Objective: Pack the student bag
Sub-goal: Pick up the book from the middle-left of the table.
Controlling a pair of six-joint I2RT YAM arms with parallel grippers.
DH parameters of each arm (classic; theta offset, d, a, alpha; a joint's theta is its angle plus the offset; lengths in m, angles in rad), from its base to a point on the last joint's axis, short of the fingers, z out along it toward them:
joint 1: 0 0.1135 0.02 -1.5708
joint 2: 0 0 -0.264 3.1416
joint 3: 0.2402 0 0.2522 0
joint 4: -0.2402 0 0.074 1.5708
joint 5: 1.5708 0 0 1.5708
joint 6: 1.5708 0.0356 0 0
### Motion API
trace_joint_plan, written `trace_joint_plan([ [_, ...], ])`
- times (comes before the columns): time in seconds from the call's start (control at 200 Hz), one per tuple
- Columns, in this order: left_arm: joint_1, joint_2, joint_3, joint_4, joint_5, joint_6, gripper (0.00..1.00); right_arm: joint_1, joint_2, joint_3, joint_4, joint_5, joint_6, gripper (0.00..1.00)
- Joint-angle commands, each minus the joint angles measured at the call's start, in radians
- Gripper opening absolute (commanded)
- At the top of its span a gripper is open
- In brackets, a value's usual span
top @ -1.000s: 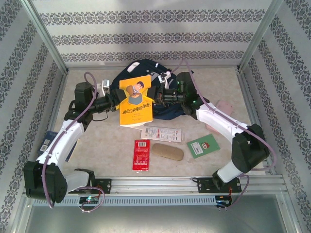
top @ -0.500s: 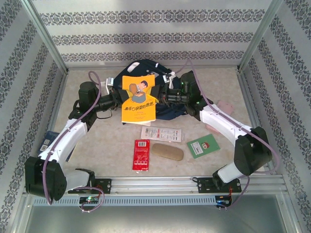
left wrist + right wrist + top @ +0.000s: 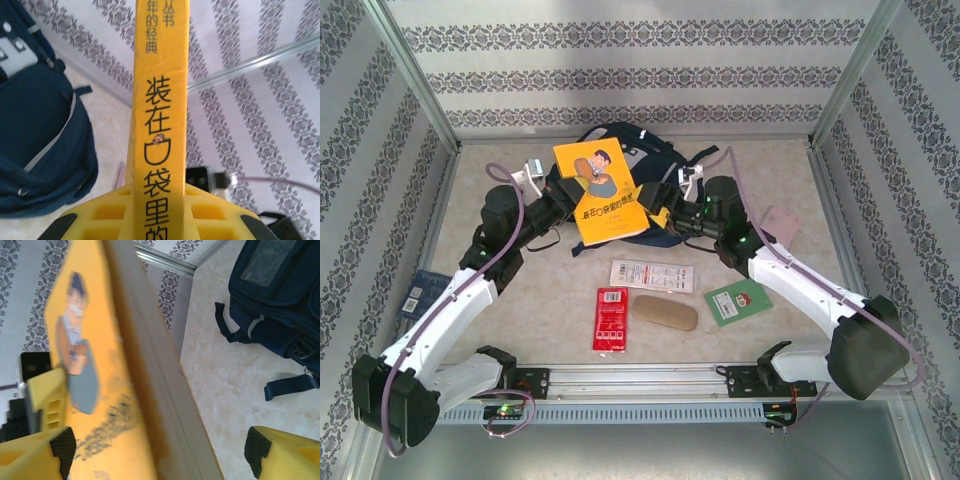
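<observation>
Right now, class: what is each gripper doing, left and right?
Left gripper: closed, holding the yellow book.
Right gripper: open, straddling the book's edge without gripping it.

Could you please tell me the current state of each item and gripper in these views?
yellow book: lifted off the table, tilted, clamped near its spine.
left gripper: shut on the yellow book.
right gripper: open, fingers wide either side of the book.
student bag: lying on the table; zip state unclear.
tan case: closed, lying flat.
green booklet: closed, lying flat.
</observation>
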Motion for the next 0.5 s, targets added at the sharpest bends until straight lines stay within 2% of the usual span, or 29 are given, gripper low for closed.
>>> trace_joint_plan([
  [0.0, -0.051, -0.013, 0.004, 0.228, -0.215, -0.059, 0.0, 0.035, 0.0, -0.039, 0.209, 0.062, 0.132, 0.92],
  [0.305, -0.154, 0.024, 0.032, 0.308, -0.35, -0.055, 0.0, 0.089, 0.006, -0.095, 0.445, 0.189, 0.275, 0.94],
  [0.415, -0.177, 0.023, 0.035, 0.309, -0.375, -0.054, 0.0, 0.097, 0.022, -0.12, 0.573, 0.246, 0.32, 0.88],
  [0.495, -0.192, 0.02, 0.03, 0.302, -0.396, -0.052, 0.0, 0.104, 0.021, -0.126, 0.618, 0.287, 0.321, 0.8],
])
